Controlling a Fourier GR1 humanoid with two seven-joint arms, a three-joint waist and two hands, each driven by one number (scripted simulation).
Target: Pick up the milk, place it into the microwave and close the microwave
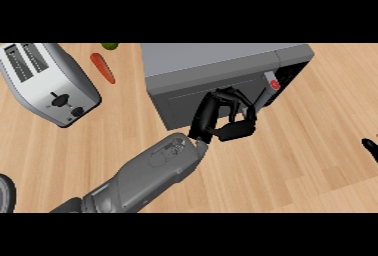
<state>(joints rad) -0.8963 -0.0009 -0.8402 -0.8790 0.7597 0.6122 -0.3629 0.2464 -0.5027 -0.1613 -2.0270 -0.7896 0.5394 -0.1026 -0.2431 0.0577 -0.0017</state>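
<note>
The grey microwave [221, 62] stands at the back middle of the wooden counter. Its door [184, 102] faces me and lies almost flat against the body, beside a control strip with a red button [275, 84]. My left hand [229, 120] is at the door's right part, its loosely bent fingers [221, 96] in front of the door's face and holding nothing. No milk shows anywhere; the microwave's inside is hidden. Only the tip of my right hand [369, 146] shows at the right edge, resting above the counter.
A silver toaster [48, 82] stands at the back left. An orange carrot [103, 67] and a green item [109, 46] lie between it and the microwave. A dark rounded edge [4, 192] shows at the lower left. Bare wood [295, 160] spreads in front of the microwave.
</note>
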